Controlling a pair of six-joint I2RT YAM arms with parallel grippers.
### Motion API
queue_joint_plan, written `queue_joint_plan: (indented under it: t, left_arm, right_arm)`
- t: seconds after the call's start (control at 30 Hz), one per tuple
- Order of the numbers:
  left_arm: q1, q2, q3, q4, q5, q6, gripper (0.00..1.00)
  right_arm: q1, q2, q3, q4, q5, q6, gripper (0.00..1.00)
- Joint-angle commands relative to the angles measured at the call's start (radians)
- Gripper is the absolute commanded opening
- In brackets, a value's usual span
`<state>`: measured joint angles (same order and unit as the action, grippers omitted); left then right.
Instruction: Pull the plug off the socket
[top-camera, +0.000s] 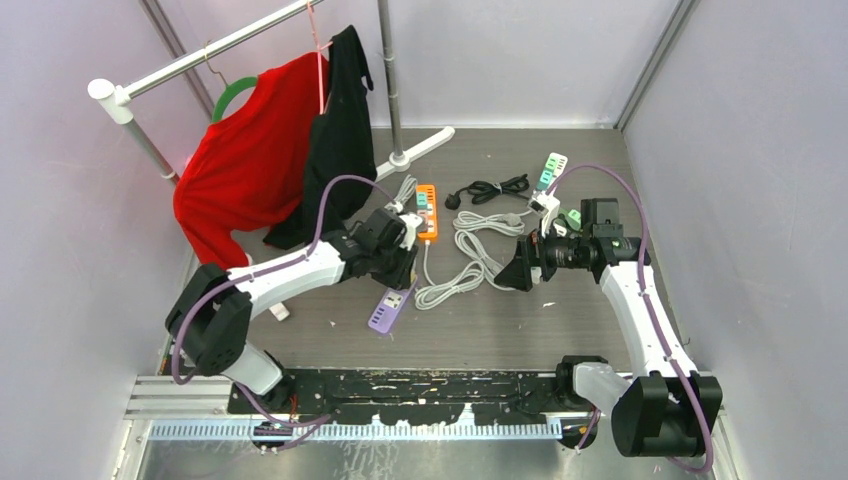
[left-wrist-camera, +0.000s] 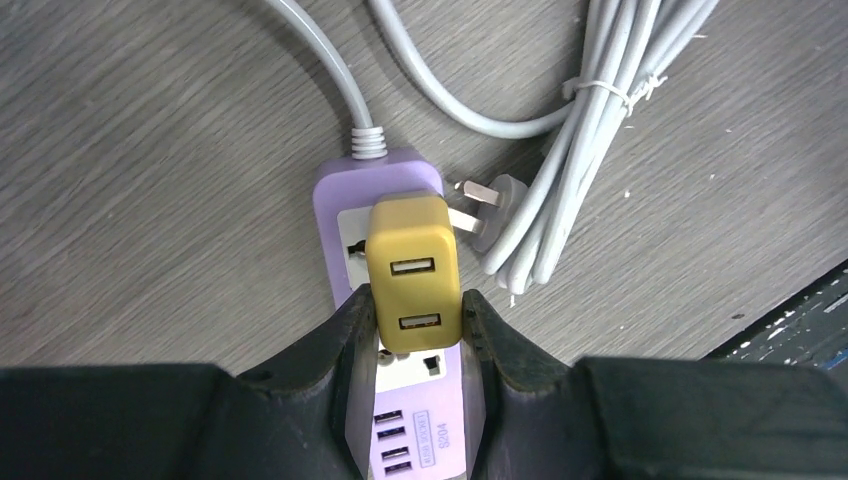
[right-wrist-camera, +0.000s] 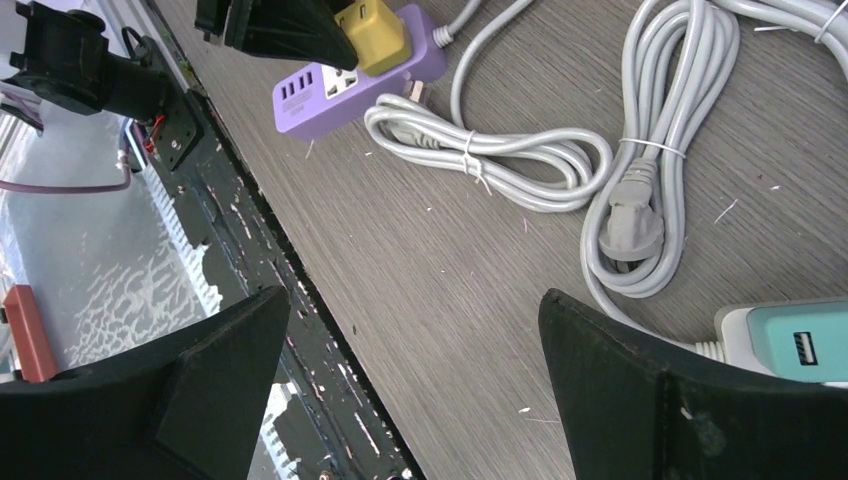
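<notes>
the only writing you can read is a small label (left-wrist-camera: 444, 432) on the purple strip (left-wrist-camera: 335, 200), beside its row of usb ports (left-wrist-camera: 391, 442); it ends in "s204", and the rest is too small to make out. the yellow plug (left-wrist-camera: 413, 272) carries no lettering, only two usb slots on its top face.

your left hand (left-wrist-camera: 415, 300) is closed down to the plug's width and grasping it: one finger presses each side of the plug's end nearer the usb ports. the plug is seated in the strip, at the end where the strip's grey lead comes out.

your right hand (right-wrist-camera: 410, 300) is released, fingers spread wide, holding and touching nothing.

your left arm reaches forward from its base with the wrist tipped down over the strip, which lies flat on the worktop (left-wrist-camera: 150, 150). your right arm reaches forward too, wrist turned sideways towards the strip, its hand hanging above the worktop well apart from the strip, with a tied grey cord (left-wrist-camera: 590, 130) lying between them.
</notes>
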<state>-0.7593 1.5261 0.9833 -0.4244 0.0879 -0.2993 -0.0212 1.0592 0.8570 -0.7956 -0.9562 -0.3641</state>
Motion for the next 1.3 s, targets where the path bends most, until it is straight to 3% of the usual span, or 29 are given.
queue_joint_plan:
  t: [0.0, 0.37, 0.4, 0.47, 0.53, 0.67, 0.83, 1.03, 1.17, 1.27]
  left_arm:
    - [-0.056, 0.047, 0.049, 0.070, 0.087, 0.028, 0.00]
    - [-0.219, 0.236, 0.206, 0.101, 0.061, 0.006, 0.01]
    - [-0.223, 0.234, 0.207, 0.100, 0.049, 0.002, 0.07]
    - [-0.226, 0.213, 0.202, 0.104, 0.017, -0.012, 0.33]
    - [-0.226, 0.172, 0.185, 0.112, 0.006, -0.022, 0.51]
    - [-0.228, 0.070, 0.150, 0.129, 0.003, -0.046, 0.70]
    - [-0.228, -0.095, 0.056, 0.170, 0.043, -0.051, 0.74]
    - [-0.227, -0.365, -0.164, 0.238, -0.015, -0.050, 0.74]
    - [-0.228, -0.501, -0.370, 0.379, -0.037, -0.101, 0.75]
    - [-0.227, -0.588, -0.479, 0.460, -0.077, -0.171, 0.82]
  right_arm:
    - [0.004, -0.007, 0.029, 0.001, -0.032, -0.015, 1.00]
    - [0.015, -0.016, 0.042, -0.075, -0.080, -0.116, 1.00]
    - [0.016, -0.018, 0.041, -0.087, -0.087, -0.134, 1.00]
    - [0.018, -0.026, 0.042, -0.104, -0.096, -0.157, 1.00]
    - [0.020, -0.031, 0.038, -0.108, -0.098, -0.172, 1.00]
    - [0.024, -0.037, 0.032, -0.106, -0.087, -0.187, 1.00]
    - [0.027, -0.045, 0.023, -0.108, -0.087, -0.214, 1.00]
    - [0.064, -0.028, 0.029, -0.106, -0.065, -0.236, 1.00]
    - [0.201, 0.031, 0.099, -0.079, 0.163, -0.163, 1.00]
    - [0.344, 0.116, 0.195, -0.102, 0.371, -0.115, 1.00]
